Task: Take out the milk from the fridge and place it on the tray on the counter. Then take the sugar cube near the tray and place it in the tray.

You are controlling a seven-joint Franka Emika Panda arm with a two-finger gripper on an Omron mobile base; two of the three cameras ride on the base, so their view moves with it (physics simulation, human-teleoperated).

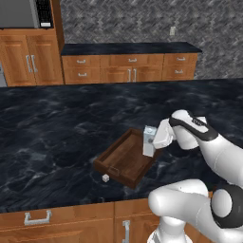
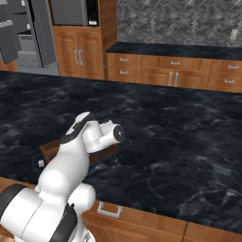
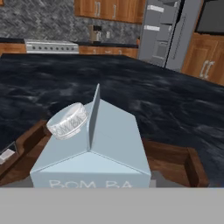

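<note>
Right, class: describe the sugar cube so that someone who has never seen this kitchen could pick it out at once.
Start at the wide black marble-veined counter in the foreground, then find the dark-brown wooden tray on it. Just off the tray's near corner lies the sugar cube: a tiny white block resting on the counter, far smaller than the pale milk carton standing over the tray.

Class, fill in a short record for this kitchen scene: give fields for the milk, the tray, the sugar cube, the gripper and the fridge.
milk: carton upright over the tray's far end, at the gripper
tray: on the black counter, near the front edge
sugar cube: on the counter beside the tray, outside it
gripper: at the carton; jaw state hidden
fridge: door open, across the room
</note>
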